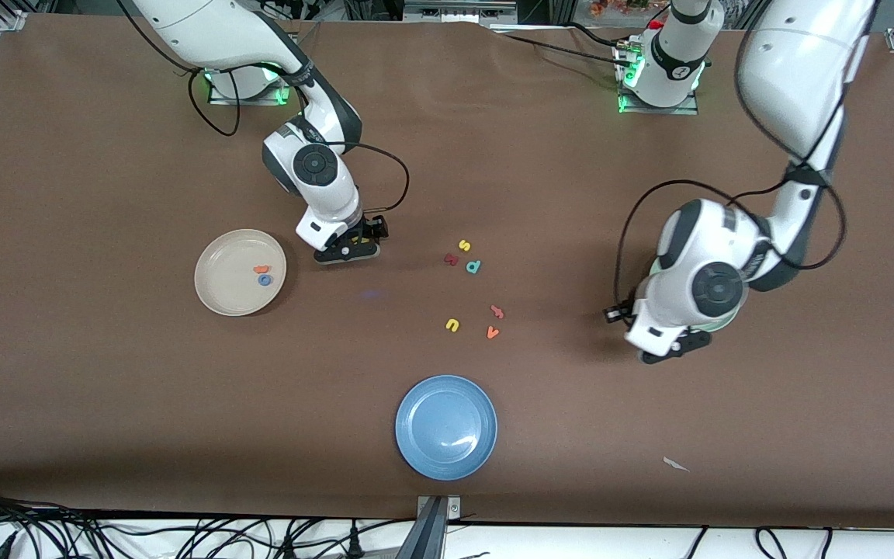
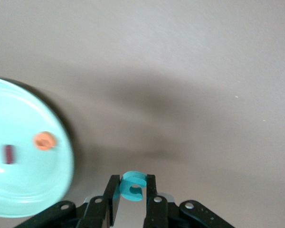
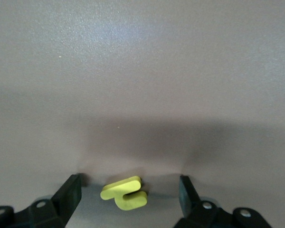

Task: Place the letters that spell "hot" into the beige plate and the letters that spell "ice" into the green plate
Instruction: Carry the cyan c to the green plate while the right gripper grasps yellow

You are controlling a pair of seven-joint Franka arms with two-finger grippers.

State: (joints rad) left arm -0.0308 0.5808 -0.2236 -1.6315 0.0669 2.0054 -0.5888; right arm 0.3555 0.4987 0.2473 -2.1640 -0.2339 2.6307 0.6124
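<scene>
The yellow "h" (image 3: 125, 192) lies flat on the table between the wide-apart fingers of my right gripper (image 3: 129, 178), which is open and low beside the beige plate (image 1: 214, 291). The front view hides the "h" under that gripper (image 1: 348, 251). The orange "t" (image 1: 261, 269) and blue "o" (image 1: 265, 279) lie in the beige plate. My left gripper (image 2: 132, 176) is shut on the teal "c" (image 2: 131, 186), over bare table just off the green plate's rim (image 2: 23, 199). The orange "e" (image 2: 44, 141) and dark red "i" (image 2: 8, 154) lie in the green plate, which my left arm (image 1: 707, 287) mostly covers in the front view.
Loose letters lie mid-table: yellow "s" (image 1: 464, 245), a dark red letter (image 1: 451, 259), teal "p" (image 1: 473, 266), an orange letter (image 1: 497, 312), yellow "u" (image 1: 452, 325), orange "v" (image 1: 493, 332). A blue plate (image 1: 446, 426) sits near the front edge.
</scene>
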